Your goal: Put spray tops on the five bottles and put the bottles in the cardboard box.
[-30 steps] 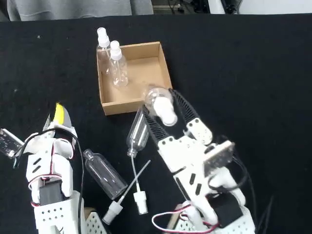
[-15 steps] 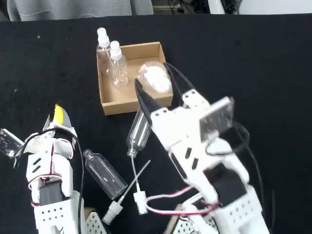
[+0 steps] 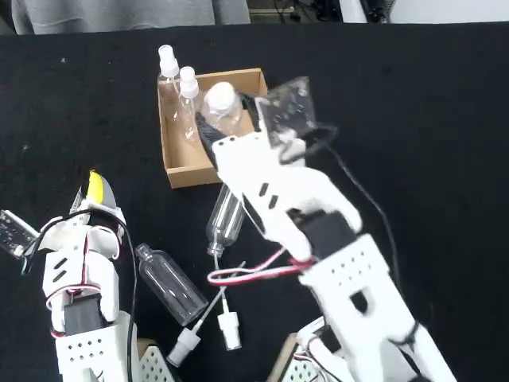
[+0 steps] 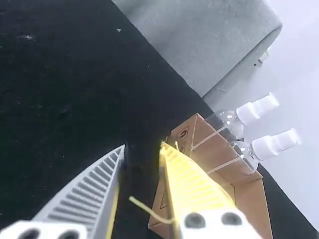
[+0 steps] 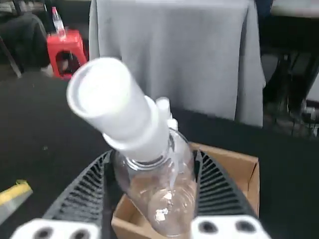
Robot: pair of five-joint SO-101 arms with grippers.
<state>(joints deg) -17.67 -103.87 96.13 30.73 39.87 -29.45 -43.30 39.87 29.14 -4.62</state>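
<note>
Clear bottle point(image 5: 155, 201) in right end effector point(image 5: 152, 156) over cardboard box point(image 5: 235, 165)

A robotics lab or workshop: black-draped table point(image 3: 429, 103), grey sheet point(image 5: 174, 59), red stool point(image 5: 64, 47), loose cables point(image 3: 290, 9).

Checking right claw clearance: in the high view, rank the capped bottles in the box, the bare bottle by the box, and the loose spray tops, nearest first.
1. Capped bottles, in the cardboard box beside the right claw.
2. Bare bottle, lying just outside the box.
3. Loose spray tops, just beyond that bottle.
</note>
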